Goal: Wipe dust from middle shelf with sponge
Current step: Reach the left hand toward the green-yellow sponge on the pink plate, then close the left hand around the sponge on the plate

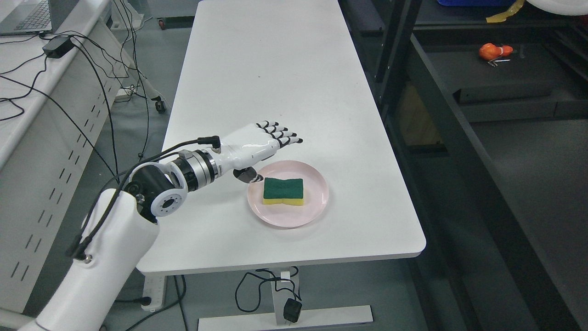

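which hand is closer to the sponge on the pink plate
Left. The left hand hovers open just up and left of the sponge, over the far-left rim of the pink plate, not touching it. The right hand is out of view.

The left arm (105, 257) is clad in smooth glossy white shells, with a black joint and a white ring-shaped housing dotted with small screw holes at the elbow, and a banded silver metal collar at the wrist. Black cables run along the outside of the arm, one ending in an angled plug set into the top of the wrist. The left hand (257, 142) has a glossy white back and palm shell, white fingers (280, 133) with black segments at the joints, and a dark thumb tip.
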### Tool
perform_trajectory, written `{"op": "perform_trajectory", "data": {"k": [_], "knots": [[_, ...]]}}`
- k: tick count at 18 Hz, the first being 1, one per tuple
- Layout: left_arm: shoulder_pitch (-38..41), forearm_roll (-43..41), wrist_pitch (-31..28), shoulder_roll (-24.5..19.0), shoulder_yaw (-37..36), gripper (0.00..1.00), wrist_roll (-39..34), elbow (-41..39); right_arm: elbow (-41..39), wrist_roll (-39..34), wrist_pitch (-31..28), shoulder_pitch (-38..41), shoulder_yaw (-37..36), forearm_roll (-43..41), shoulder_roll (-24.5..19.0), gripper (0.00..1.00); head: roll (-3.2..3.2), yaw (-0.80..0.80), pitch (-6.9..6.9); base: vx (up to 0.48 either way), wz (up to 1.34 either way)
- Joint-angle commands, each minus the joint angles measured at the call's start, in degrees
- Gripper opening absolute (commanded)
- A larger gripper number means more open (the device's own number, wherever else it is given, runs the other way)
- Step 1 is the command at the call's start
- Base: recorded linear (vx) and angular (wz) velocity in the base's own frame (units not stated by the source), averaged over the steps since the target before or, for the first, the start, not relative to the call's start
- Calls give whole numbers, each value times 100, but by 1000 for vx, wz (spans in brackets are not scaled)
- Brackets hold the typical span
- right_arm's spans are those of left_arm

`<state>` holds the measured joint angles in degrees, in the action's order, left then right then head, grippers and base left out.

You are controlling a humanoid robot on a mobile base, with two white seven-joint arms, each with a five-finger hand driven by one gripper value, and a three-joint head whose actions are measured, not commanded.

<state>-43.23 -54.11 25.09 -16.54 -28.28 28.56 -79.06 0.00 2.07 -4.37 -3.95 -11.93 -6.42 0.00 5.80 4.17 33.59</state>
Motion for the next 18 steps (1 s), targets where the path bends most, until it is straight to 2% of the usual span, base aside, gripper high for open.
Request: {"op": "perform_trajectory", "data": {"k": [1,5,9,14,18], "knots": [[-483,-697,119,-227,-1567,95,343,128,-100,4,-2,0,-2,0,100,100,0,0,0,0,0],[-853,-802,119,-262,-1576,95,511,119,-100,4,-2,0,6,0,100,100,0,0,0,0,0],[-783,-1066,119,-166,-1742,95,502,268,-100,4,-2,0,-2,0,100,100,0,0,0,0,0],[-730,-1207,101,369,-1804,95,432,742,-100,4,-2,0,-2,0,100,100,0,0,0,0,0],[-722,-1207,49,511,-1830,94,431,857,-100,4,-2,0,-2,0,100,100,0,0,0,0,0]]}}
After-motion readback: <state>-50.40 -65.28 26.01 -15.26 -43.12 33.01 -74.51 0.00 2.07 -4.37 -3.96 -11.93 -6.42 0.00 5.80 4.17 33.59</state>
